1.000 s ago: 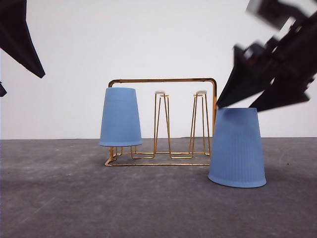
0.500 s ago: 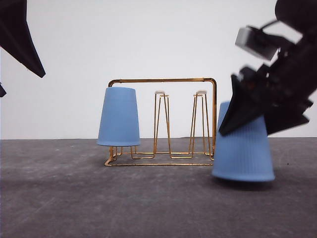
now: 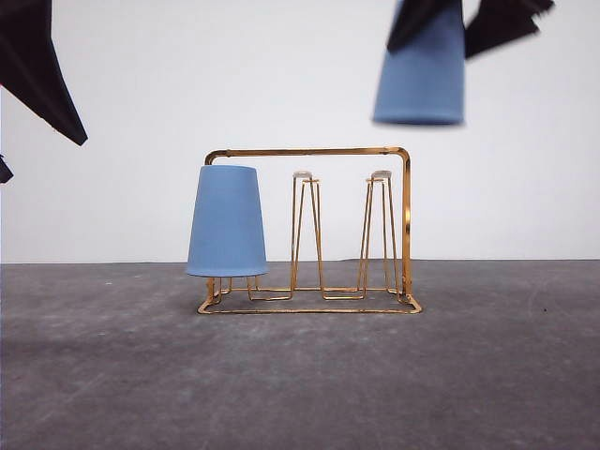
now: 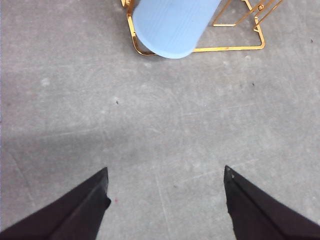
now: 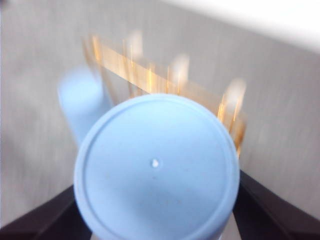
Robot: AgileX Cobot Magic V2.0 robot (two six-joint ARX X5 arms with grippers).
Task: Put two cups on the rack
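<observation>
On the grey counter [image 3: 300, 375], against a white wall:

Rack: the gold wire rack [image 3: 309, 151] stands mid-counter, its long frame running left to right across the front view, prongs upright.

Seated cup: one blue cup [image 3: 226, 223] sits mouth-down over the leftmost prong, clear of the base wire.

Carried cup: the second cup [image 3: 421, 70] hangs mouth-down, well above the frame's top bar and slightly to the right of the rightmost free prong [image 3: 379, 230].

Right hand: the right hand [image 5: 155, 210] is clamped around that cup, fingers on either side of its body; the closed base faces the wrist camera.

Key relation: the free prongs lie below and a little left of the held cup; its axis already looks about vertical, matching them.

Obstacle: the top bar runs between cup and prongs, likely the thing to clear.

Left hand: the left hand [image 4: 165, 187] hovers spread wide, empty, over bare counter near the seated cup.
</observation>
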